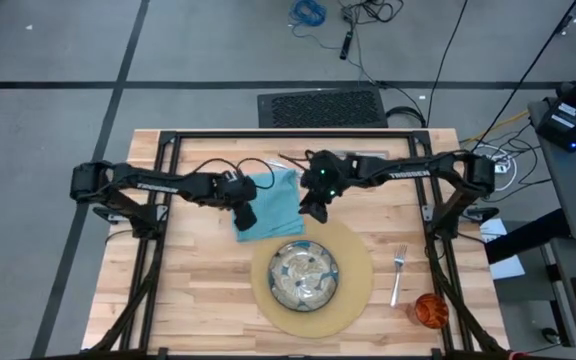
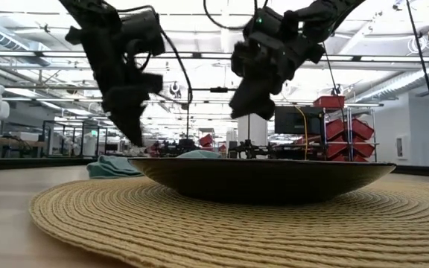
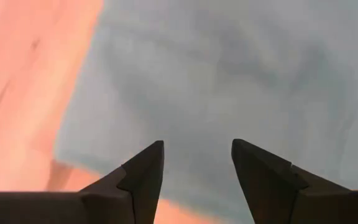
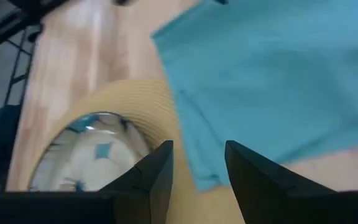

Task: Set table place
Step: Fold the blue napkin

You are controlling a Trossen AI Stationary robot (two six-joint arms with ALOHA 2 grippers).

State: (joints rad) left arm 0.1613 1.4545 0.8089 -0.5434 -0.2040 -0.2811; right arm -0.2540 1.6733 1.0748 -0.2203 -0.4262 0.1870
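From above, grey floor with loose cables surrounds the table (image 1: pixel 198 300), its pale planks framed in black. The placemat (image 1: pixel 358 275) lies toward six o'clock of the tabletop, with the plate (image 1: pixel 305 277) on it. The fork (image 1: pixel 398 272) lies at the mat's three o'clock and the orange cup (image 1: pixel 430 310) near four o'clock, likely where a diner would reach them. The napkin (image 1: pixel 271 205) lies roughly folded at the mat's eleven o'clock, not yet laid out. The left gripper (image 1: pixel 245 215) hangs over its nine o'clock edge and the right gripper (image 1: pixel 313 207) just off its three o'clock edge, probably so each can take a side. A knife partly shows at the napkin's top edge; no spoon shows.

At table height a workshop with shelves and red bins fills the background. Both grippers hang clear above the surface, with the napkin low behind the plate.

The left wrist view shows parted fingers (image 3: pixel 143 171) with nothing between them, over teal cloth.

The right wrist view shows fingers (image 4: pixel 160 168) likewise spread and empty, over the napkin's corner where it meets the mat.
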